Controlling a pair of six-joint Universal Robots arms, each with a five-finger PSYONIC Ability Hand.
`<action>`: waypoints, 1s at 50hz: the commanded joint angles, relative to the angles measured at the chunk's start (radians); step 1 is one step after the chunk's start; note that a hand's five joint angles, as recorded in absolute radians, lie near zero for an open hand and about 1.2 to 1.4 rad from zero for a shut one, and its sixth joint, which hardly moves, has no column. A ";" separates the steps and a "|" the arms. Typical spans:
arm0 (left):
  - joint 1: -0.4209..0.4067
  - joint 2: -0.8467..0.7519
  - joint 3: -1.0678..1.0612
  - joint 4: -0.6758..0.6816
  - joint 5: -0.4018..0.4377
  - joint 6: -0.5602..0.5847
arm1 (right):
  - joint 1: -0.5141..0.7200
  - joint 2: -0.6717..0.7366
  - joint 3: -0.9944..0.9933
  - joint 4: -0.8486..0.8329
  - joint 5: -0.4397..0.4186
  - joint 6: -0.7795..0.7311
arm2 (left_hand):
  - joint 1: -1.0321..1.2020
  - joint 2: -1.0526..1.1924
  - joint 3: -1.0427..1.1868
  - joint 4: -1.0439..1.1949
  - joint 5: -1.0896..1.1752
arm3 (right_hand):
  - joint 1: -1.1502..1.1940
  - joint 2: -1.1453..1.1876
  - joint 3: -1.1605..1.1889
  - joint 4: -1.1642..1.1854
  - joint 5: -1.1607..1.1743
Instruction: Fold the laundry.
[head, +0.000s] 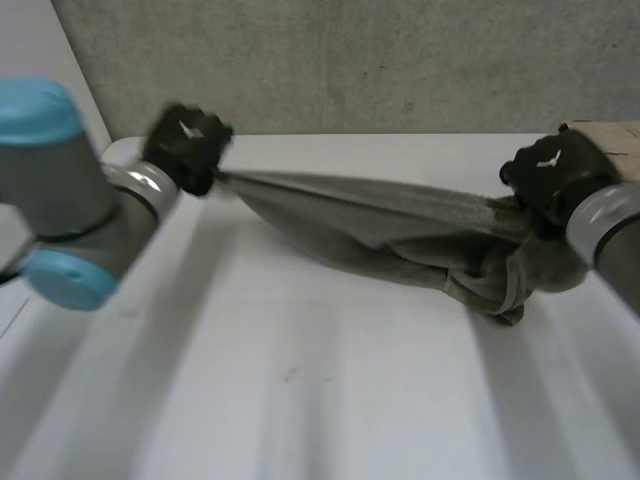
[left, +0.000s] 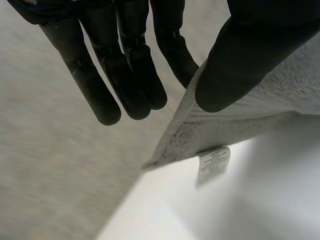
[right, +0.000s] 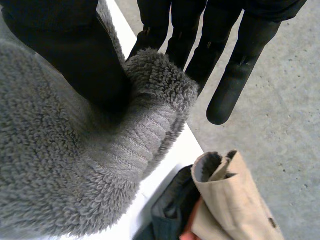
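i have the left hand (head: 186, 148) and right hand (head: 550, 170) each pinching 1 end of the grey towel (head: 400, 225), stretched taut over the table (head: 300, 380) so it should lay flat for folding.

The left hand (left: 127, 65) pinches a grey towel (left: 260, 122) near its corner: the thumb (left: 250, 55) lies on top of the towel, and the straight fingers (left: 95, 85) reach down behind its edge. A white label (left: 212, 162) hangs from the towel's hem by that corner. Under the towel lies the white desk (left: 240, 210); beyond the towel's corner is grey wall (left: 45, 175).
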 joint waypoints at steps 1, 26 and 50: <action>0.021 0.316 -0.194 0.000 0.024 -0.066 | -0.007 -0.007 -0.219 0.304 -0.022 -0.102 | 0.257 0.204 0.209 0.199 0.237 | 0.327 0.262 0.219 0.199 0.274; 0.022 0.014 0.258 0.550 -0.138 -0.107 | -0.001 0.235 -0.544 -0.511 0.110 0.152 | 0.257 0.204 0.209 0.199 0.237 | 0.327 0.262 0.219 0.199 0.274; 0.028 0.238 -0.570 0.546 -0.104 -0.136 | -0.024 0.280 -0.087 -0.248 -0.114 0.130 | 0.257 0.204 0.209 0.199 0.237 | 0.327 0.262 0.219 0.199 0.274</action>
